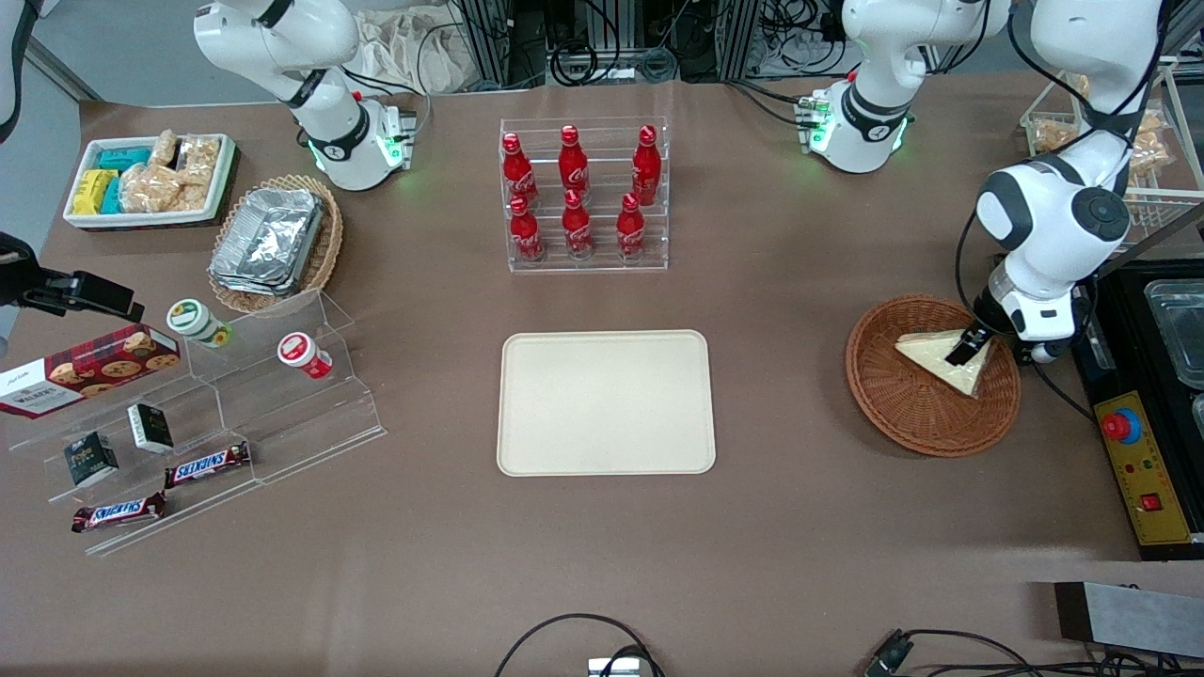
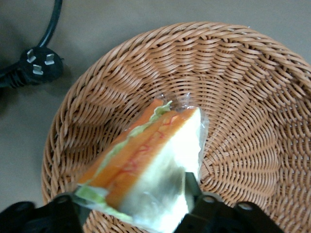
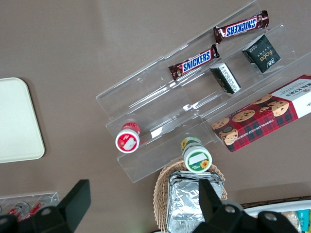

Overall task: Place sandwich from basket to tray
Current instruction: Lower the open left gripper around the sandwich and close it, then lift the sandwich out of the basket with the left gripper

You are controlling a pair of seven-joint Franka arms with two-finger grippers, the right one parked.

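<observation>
brown table [image 1: 809, 527], w/ tray [image 1: 606, 402], basket [image 1: 894, 395], bottle rack [image 1: 585, 197], acrylic shelf [image 1: 273, 414]; gripper [image 1: 969, 350] over basket

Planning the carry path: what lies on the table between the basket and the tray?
Only bare brown table, per the front view, between the basket and the tray. The gripper is down at the sandwich in the basket.

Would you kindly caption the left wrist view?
Gripper straddling the sandwich in the basket.

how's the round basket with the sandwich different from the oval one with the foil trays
The round basket is darker reddish-brown; the oval basket is paler. The round one holds a sandwich, with the hand down at it; the oval one holds stacked foil containers. Both are wicker.
</observation>
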